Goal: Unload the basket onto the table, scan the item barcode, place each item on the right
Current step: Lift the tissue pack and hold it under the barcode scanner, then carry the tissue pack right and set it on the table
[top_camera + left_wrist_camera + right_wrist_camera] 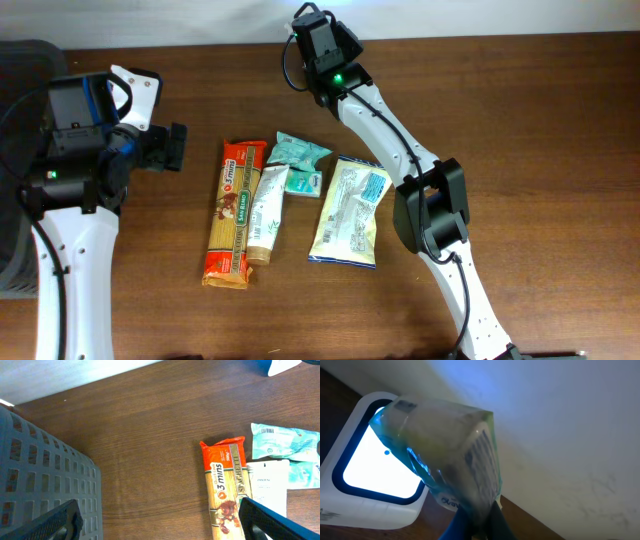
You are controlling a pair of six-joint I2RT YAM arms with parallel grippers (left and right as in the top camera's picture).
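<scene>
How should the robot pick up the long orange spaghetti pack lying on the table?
From above, probably, with the open left gripper, pinching the spaghetti pack across its narrow width near the middle. It lies flat and long, so a middle grip should keep it level. The white tube lies against its right edge, leaving that finger little room.
</scene>
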